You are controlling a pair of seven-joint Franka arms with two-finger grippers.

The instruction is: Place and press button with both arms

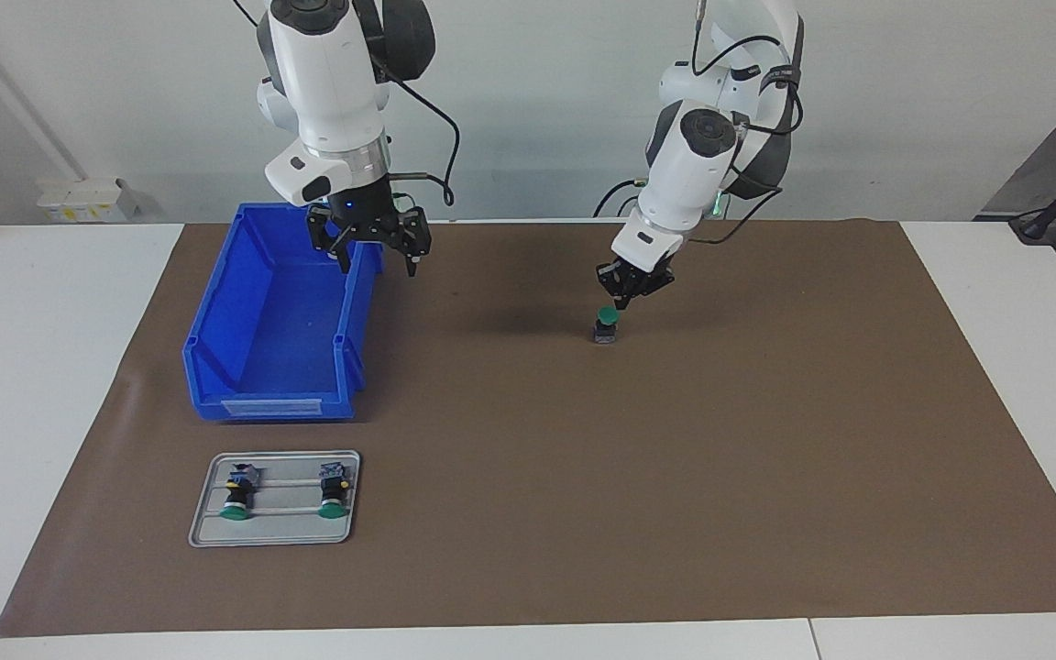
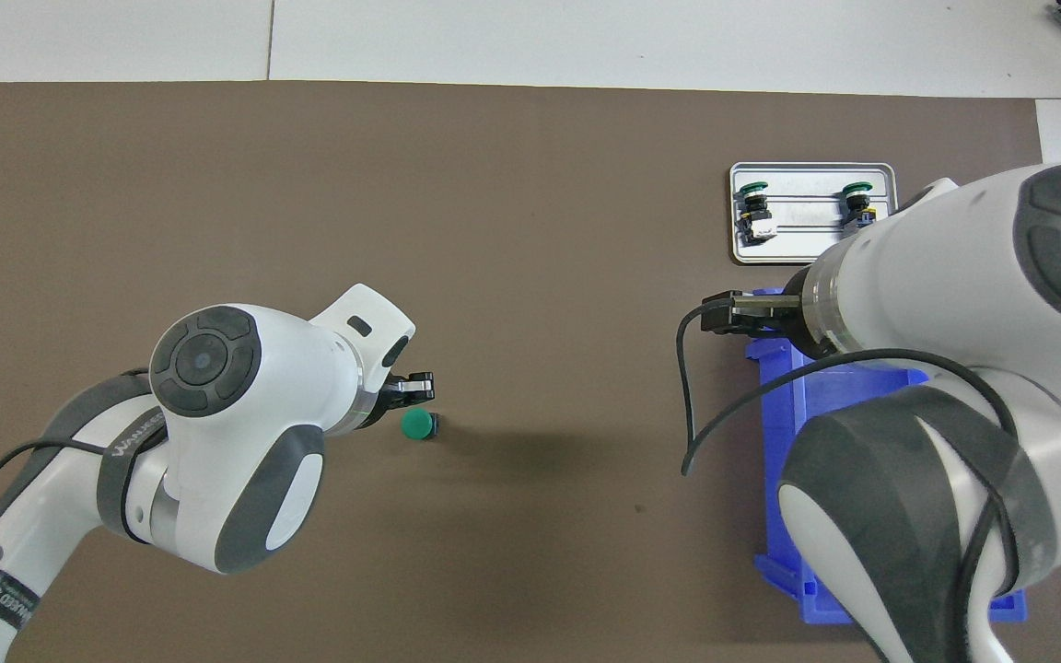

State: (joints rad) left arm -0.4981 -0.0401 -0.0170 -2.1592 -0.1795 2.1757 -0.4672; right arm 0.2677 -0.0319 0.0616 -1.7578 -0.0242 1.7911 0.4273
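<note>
From my screen I see first the blue bin [image 1: 271, 321], nothing in it, with the right pincer [image 1: 372, 252] waiting above its wall, fingers apart and holding nothing. On the counter's brown mat [image 1: 766, 458], farther from the robots, the metal tray [image 1: 276, 532] carries two spare buttons lying on their sides. Then the button [image 1: 606, 325] stands upright on the mat toward the left arm's end, long axis vertical, green cap up. The left pincer [image 1: 621, 301], fingertips together, hangs just above the cap; I judge this nearer arm must press straight down.
</note>
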